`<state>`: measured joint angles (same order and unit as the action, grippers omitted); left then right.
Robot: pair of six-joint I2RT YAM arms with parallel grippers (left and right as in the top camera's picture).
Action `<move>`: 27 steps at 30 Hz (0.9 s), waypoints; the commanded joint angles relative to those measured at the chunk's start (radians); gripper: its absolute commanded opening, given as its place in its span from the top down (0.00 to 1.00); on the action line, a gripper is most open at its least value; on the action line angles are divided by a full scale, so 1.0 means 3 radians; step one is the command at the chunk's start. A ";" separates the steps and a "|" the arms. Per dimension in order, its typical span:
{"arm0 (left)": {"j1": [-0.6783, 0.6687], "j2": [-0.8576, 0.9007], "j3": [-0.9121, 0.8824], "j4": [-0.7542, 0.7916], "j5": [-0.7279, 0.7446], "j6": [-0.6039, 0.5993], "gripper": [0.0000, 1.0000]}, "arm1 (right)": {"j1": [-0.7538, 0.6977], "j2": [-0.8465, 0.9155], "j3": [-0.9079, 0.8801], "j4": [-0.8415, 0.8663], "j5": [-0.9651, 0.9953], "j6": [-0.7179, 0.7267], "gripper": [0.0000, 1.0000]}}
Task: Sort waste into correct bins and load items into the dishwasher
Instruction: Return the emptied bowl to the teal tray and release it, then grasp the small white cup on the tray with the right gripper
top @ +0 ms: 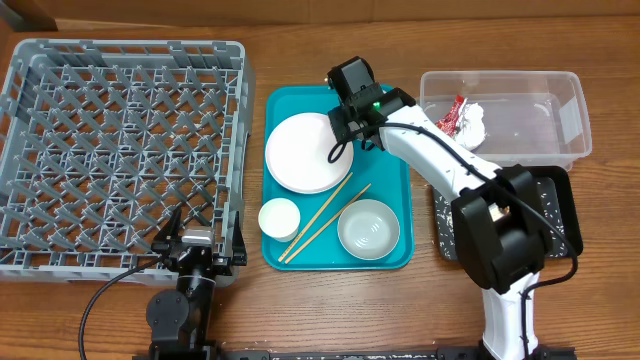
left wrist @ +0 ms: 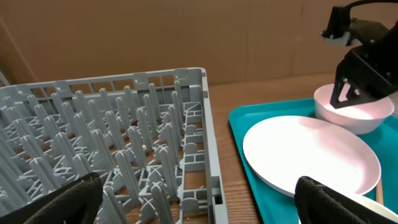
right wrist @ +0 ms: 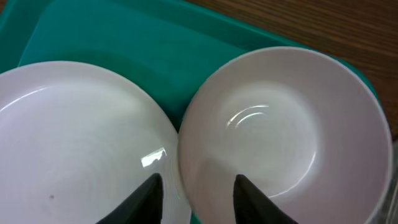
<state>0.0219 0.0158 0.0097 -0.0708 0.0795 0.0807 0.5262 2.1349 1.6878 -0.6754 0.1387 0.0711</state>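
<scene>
**Rim pinch on the bowl, and the plate's awfully close**

The round white ceramic bowl (right wrist: 286, 137) sits at the far end of the teal plastic serving tray (right wrist: 124, 43). Its rim is just beside the round white plate (right wrist: 74, 143), maybe touching it. The right gripper (right wrist: 199, 196) hangs right over that spot with its jaws apart, one side over the bowl's inside and the other over the seam by the plate.

My worry is that the outer side lands on the plate's edge instead of slipping into the gap, so the pinch catches both or levers the plate up. The rim looks glossy too, so a one-sided grab could let the bowl swing or slide out on the way to the grey plastic lattice dish rack (top: 120, 130). The left gripper (left wrist: 199, 190) sits by the rack's near corner, jaws wide apart, holding nothing.

Hard to see: from overhead the right arm (top: 440, 155) covers this bowl completely. The wrist view shows the tips, but I can't tell if they're touching anything. The arm also hides much of the shallow black tray (top: 560, 205).
</scene>
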 commanded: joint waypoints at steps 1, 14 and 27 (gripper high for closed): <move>0.0019 -0.0034 -0.0017 0.0000 0.0034 -0.0020 0.00 | 0.0019 0.0046 0.0108 -0.0008 0.0036 0.0000 0.57; 0.0019 -0.0034 -0.0017 0.0000 0.0033 -0.0020 0.00 | 0.0019 -0.0278 0.1489 -0.1865 -0.0631 0.0996 0.48; 0.0019 -0.0034 -0.0017 0.0000 0.0034 -0.0020 0.00 | 0.0404 -0.0296 0.0530 -0.2099 -0.0720 0.2232 0.50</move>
<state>0.0219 0.0158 0.0097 -0.0704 0.0795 0.0811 0.6228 2.0426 1.9129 -1.3251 -0.0746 0.6312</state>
